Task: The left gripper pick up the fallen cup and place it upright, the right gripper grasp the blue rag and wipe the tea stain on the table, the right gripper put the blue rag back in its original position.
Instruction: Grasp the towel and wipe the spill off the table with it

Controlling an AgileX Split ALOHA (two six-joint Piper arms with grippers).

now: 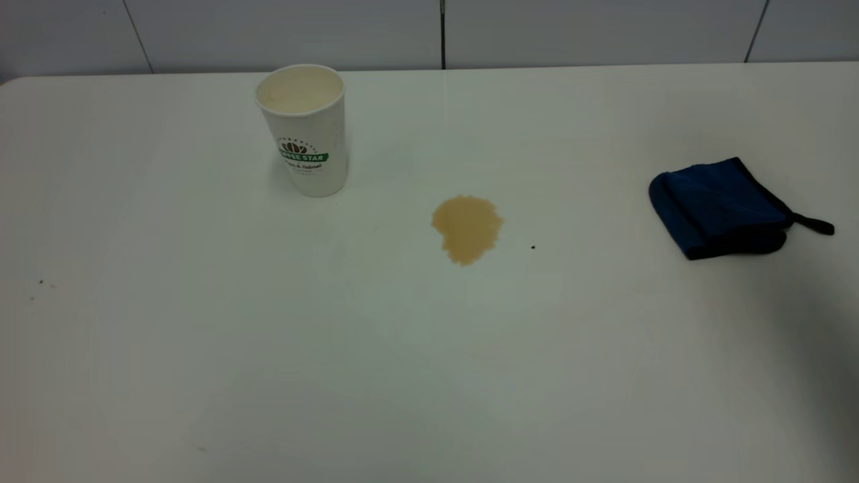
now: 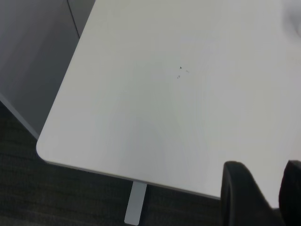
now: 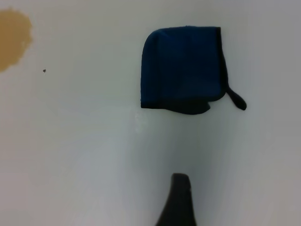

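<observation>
The cup [image 1: 304, 127] stands upright at the back left of the table [image 1: 268, 349], its cream inside showing. The tea stain [image 1: 466, 228] lies mid-table, to the right of the cup, and shows at the edge of the right wrist view [image 3: 11, 40]. The blue rag [image 1: 721, 206] lies folded at the right, loop tab pointing right. Neither gripper shows in the exterior view. My left gripper [image 2: 265, 188] is partly closed above the table's rounded corner [image 2: 44, 146]. My right gripper [image 3: 181, 197] hangs above bare table, a short way from the blue rag [image 3: 183, 68], not touching it.
A tiny black speck [image 1: 533, 247] lies right of the stain. A few small specks [image 1: 40, 282] mark the left side. A grey panelled wall [image 1: 429, 30] runs behind the table's back edge. Dark floor [image 2: 28, 197] shows past the table's corner.
</observation>
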